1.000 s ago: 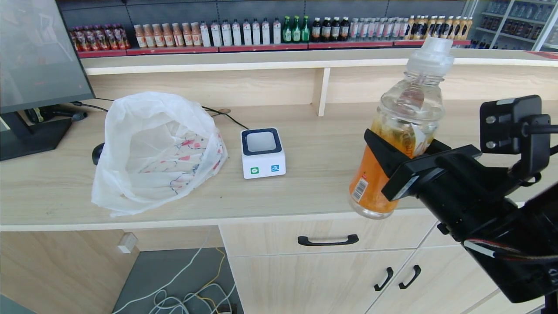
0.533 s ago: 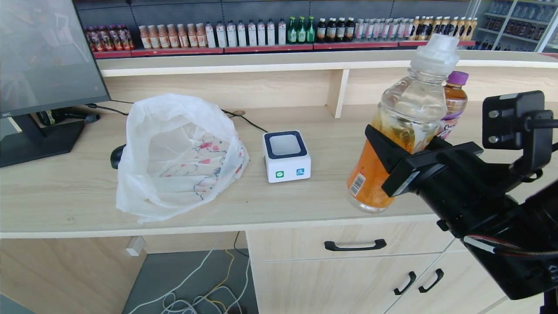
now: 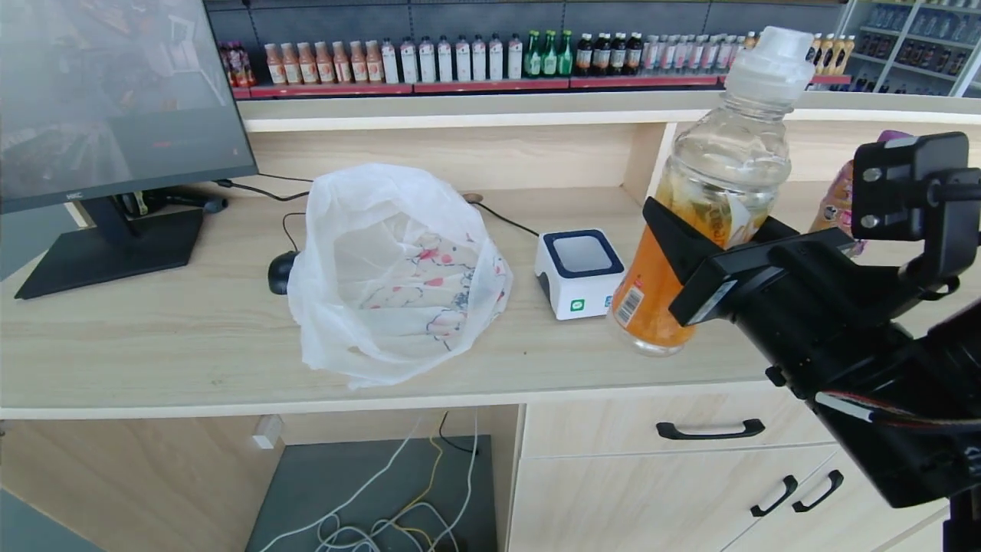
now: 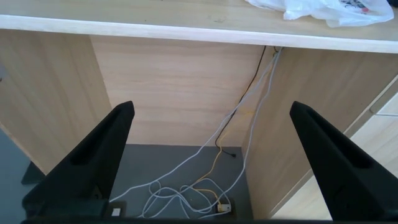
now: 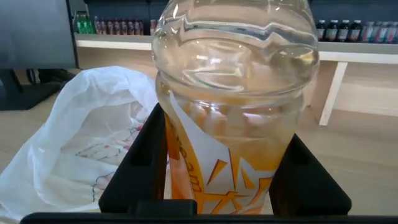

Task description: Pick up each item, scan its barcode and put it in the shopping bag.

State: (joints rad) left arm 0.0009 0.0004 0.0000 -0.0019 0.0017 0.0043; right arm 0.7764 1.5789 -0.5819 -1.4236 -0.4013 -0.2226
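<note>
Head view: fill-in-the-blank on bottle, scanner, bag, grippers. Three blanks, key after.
The bottle is clamped in the ____ gripper. The scanner stands between the shopping bag and the ____. The left gripper hangs in front of the counter top, jaws ____.
Missing: right; bottle; open.

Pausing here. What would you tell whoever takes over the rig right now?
Right gripper shut on the orange drink bottle, held just right of the scanner.
Left gripper open, in front of the counter.
Shopping bag lies open left of the scanner; contents unclear.
Done: bottle picked up.
Left: scan it, bag it, then the second bottle farther right on the counter.
</note>
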